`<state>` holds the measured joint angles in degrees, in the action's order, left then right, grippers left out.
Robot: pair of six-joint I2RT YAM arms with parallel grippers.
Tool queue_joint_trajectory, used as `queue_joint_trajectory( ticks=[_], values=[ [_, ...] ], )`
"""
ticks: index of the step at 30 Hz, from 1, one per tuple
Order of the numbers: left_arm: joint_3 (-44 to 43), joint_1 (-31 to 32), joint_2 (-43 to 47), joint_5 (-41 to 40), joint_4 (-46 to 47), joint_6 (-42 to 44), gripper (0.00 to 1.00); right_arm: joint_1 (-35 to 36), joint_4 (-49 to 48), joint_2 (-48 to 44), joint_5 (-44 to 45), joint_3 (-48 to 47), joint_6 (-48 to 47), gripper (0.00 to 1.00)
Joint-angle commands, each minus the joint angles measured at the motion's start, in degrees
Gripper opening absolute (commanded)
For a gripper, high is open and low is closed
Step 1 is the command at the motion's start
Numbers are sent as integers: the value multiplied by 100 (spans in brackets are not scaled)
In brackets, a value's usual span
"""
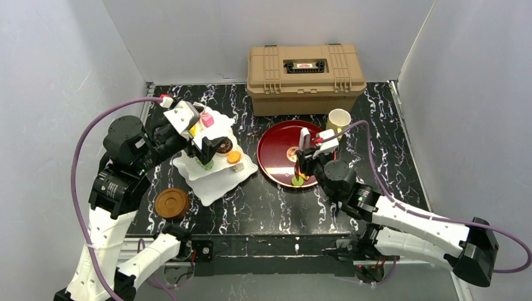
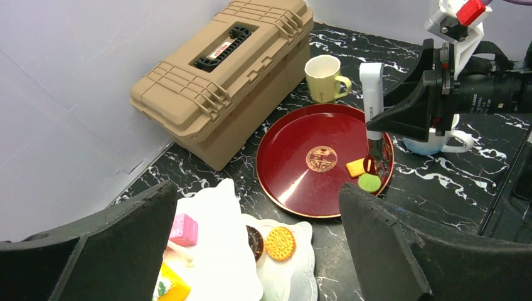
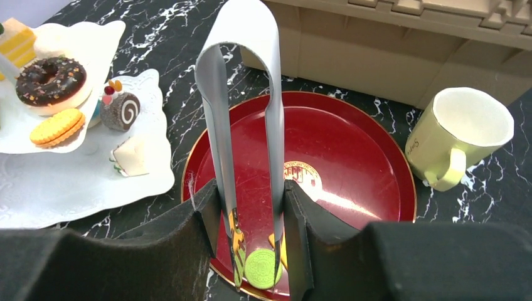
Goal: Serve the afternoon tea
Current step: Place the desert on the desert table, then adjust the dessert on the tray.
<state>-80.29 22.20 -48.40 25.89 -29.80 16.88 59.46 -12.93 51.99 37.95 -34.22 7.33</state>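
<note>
White tiered stand (image 3: 63,182) holds a chocolate donut (image 3: 50,78) and an orange biscuit (image 3: 58,125); green biscuit (image 3: 262,268) lies on the red tray (image 3: 351,157); yellow mug (image 3: 461,135) stands upright beside it.

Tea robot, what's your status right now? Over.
Copy: left gripper open, above stand. Then right gripper shut on tongs, tips at green cookie on red tray. That left gripper may crowd the drop-off.
</note>
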Motion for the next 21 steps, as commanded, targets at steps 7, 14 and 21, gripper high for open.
queue_joint_trajectory(
  ticks=[7,14,21],
  values=[
    [-21,-14,30,13,80,-3,99,-14,-239,-93,283,333,528,43],
    [-2,-14,16,11,96,-4,99,-14,-717,130,380,532,585,47],
    [-3,-14,-3,30,115,-24,99,-9,-1393,372,581,782,570,47]
  ],
)
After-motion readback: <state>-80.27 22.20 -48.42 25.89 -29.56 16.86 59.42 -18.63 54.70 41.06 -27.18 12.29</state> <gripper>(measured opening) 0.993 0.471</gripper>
